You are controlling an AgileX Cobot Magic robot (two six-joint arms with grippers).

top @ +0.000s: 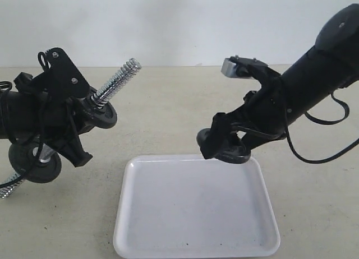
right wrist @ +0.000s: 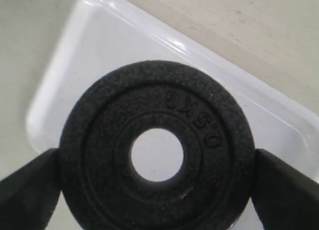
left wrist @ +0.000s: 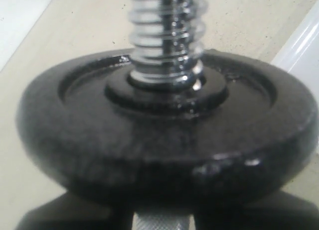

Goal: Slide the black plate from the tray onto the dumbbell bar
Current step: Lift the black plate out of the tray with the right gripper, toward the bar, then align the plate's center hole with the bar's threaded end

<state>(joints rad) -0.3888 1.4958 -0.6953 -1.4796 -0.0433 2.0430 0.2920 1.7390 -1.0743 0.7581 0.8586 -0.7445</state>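
Right gripper (right wrist: pixel 157 191) around black plate (right wrist: pixel 212 158) (pebbly)

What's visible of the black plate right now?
The black plate is a round, matte, rough-textured disc, iron by the look, with raised rim, inner ring, round centre hole and embossed lettering. The right gripper clamps its opposite edges, holding it lifted over the white tray, not yet on the dumbbell bar.
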